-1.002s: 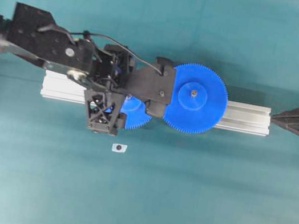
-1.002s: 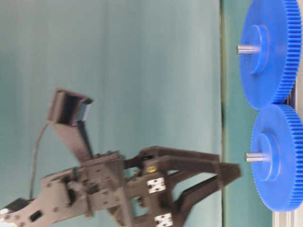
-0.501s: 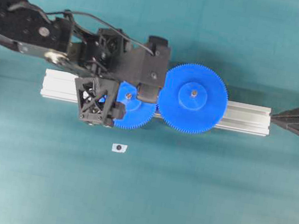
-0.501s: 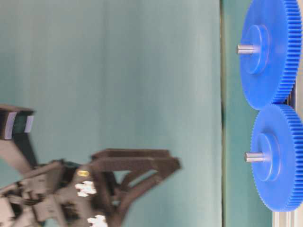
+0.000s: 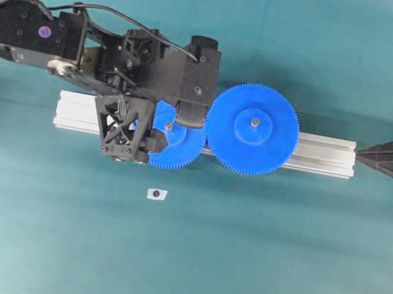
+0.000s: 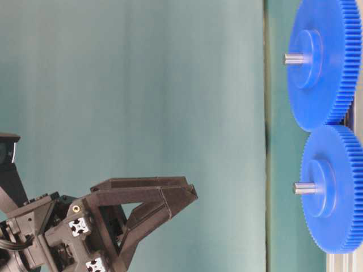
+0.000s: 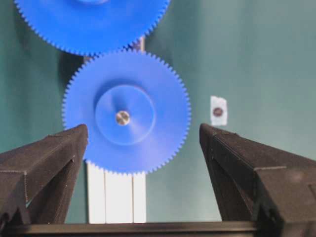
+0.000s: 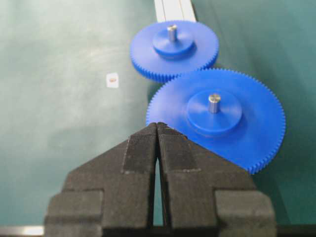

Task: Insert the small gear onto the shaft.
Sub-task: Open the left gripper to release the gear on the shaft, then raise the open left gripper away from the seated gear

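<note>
The small gear (image 7: 126, 113) lies flat on the rail, with the shaft (image 7: 122, 117) showing as a grey pin tip through its hub. It meshes with the wider gear (image 5: 253, 130). My left gripper (image 7: 143, 128) hovers above the small gear (image 5: 179, 148), open and empty, one finger (image 7: 54, 163) on each side of it. From the table-level view the gripper (image 6: 170, 195) is well clear of the gear (image 6: 334, 190) and the shaft (image 6: 303, 188). My right gripper (image 8: 158, 126) is shut and empty, short of the wider gear (image 8: 217, 113); the small gear (image 8: 173, 49) lies beyond.
The silver rail (image 5: 321, 154) runs left to right under both gears. A small white tag with a dark spot (image 5: 156, 194) lies on the green mat in front of the rail. The right gripper (image 5: 363, 153) points at the rail's right end.
My left gripper, open throughout, has risen away from the small gear. The gear stays seated on the shaft. The right arm has not moved.
</note>
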Controlling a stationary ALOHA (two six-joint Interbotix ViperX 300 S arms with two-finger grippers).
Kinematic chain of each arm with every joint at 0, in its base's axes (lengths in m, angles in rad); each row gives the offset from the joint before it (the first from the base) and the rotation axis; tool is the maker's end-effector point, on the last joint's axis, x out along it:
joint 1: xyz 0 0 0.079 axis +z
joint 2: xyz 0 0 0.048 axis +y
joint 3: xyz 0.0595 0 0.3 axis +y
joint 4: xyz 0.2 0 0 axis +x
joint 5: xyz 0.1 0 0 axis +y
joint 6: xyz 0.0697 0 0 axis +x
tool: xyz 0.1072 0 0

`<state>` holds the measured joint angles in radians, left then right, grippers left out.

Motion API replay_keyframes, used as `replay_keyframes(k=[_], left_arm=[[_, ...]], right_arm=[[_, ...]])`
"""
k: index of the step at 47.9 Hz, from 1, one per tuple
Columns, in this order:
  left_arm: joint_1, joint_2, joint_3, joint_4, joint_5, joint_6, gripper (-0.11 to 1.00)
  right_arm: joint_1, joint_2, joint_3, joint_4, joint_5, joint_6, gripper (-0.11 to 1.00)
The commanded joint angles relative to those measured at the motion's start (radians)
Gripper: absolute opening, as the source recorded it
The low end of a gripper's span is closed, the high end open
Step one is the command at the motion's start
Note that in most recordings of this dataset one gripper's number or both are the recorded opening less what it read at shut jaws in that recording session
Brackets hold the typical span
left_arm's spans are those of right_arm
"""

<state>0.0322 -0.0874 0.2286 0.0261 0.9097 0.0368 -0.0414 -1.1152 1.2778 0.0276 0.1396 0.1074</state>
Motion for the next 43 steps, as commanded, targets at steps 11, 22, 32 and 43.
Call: replay_keyframes(k=[11, 22, 32, 43], left_arm=[[0.002, -0.025, -0.020, 0.000, -0.005, -0.029, 0.86], [0.000, -0.017, -0.005, -0.003, -0.003, -0.064, 0.86], [-0.002, -0.015, 0.006, -0.003, -0.003, -0.071, 0.86], [-0.002, -0.011, 0.006, -0.003, -0.005, -0.071, 0.86]], right_arm=[[-0.002, 0.005, -0.018, 0.000, -0.009, 0.011, 0.04], [-0.002, 0.006, -0.015, 0.002, -0.009, 0.011, 0.04], [-0.002, 0.005, -0.015, 0.002, -0.009, 0.011, 0.04], [-0.002, 0.005, -0.011, 0.003, -0.025, 0.014, 0.04]])
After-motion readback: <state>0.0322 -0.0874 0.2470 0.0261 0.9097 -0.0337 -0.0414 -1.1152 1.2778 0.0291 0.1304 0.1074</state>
